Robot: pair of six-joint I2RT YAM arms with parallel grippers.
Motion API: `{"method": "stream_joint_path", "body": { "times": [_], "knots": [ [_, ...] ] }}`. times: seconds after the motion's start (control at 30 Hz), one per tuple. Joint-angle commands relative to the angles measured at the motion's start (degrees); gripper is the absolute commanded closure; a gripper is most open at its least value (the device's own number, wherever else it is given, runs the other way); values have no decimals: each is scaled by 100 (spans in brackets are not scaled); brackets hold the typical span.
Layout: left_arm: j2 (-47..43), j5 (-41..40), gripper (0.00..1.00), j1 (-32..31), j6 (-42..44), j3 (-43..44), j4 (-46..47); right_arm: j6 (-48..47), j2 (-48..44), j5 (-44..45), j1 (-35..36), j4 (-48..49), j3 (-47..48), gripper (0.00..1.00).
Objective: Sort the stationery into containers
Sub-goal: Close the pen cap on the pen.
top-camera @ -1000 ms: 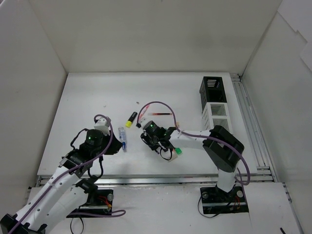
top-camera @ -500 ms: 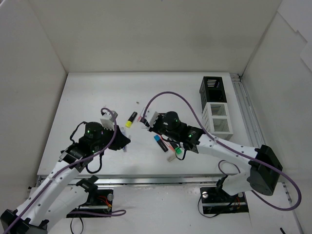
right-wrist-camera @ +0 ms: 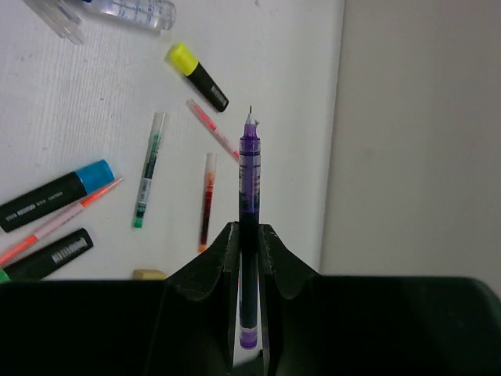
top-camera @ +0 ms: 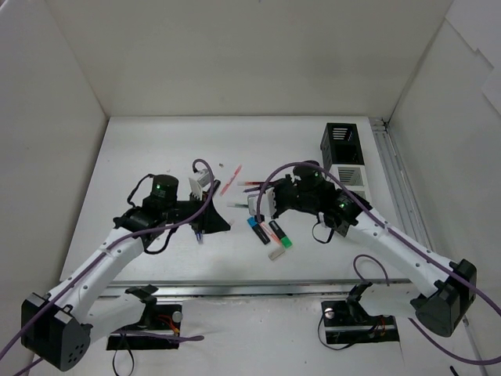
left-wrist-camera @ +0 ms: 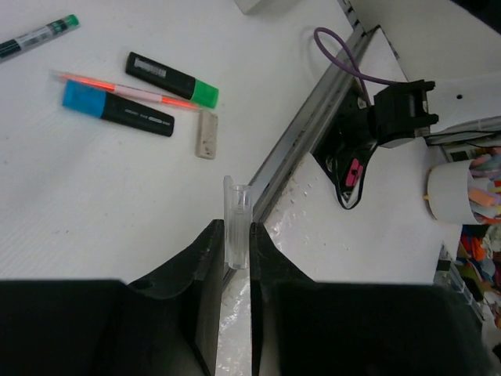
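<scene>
Left arm swung inward, right gripper rose since a second ago. Right gripper (right-wrist-camera: 249,235) clamped on purple pen (right-wrist-camera: 249,172), tip poking past my fingers, above scattered pens. Left gripper (left-wrist-camera: 236,235) pinching clear plastic piece (left-wrist-camera: 236,210). Blue highlighter (left-wrist-camera: 117,111), green highlighter (left-wrist-camera: 172,78), eraser (left-wrist-camera: 207,134) lying mid-table; black box (top-camera: 342,142), white box (top-camera: 350,186) far right.

The clear plastic piece (left-wrist-camera: 236,200) sinks out of sight between the fingers (left-wrist-camera: 207,258) of the left gripper (left-wrist-camera: 235,227); what it is I cannot tell. The green-tipped pen (left-wrist-camera: 41,36) runs off that view's left edge. The clear tube (right-wrist-camera: 129,10) is cut by the top edge, the beige eraser (right-wrist-camera: 147,274) half behind the right gripper (right-wrist-camera: 249,229).
</scene>
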Motion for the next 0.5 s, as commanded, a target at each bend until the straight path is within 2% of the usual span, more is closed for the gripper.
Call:
{"method": "stream_joint_path", "body": {
  "times": [0.0,0.03,0.17,0.47],
  "knots": [
    [255,984,100,46,169,397,409,-1826,-229,-1228,-108,-1322,776,100],
    [326,1055,100,46,82,388,444,-2290,-133,-1299,-99,-1561,829,100],
    [493,1267,100,46,-60,248,655,-2864,0,-1274,-73,-2134,908,100],
    [212,1285,100,46,-42,204,585,-3410,132,-1185,-38,-2714,970,100]
  ]
}}
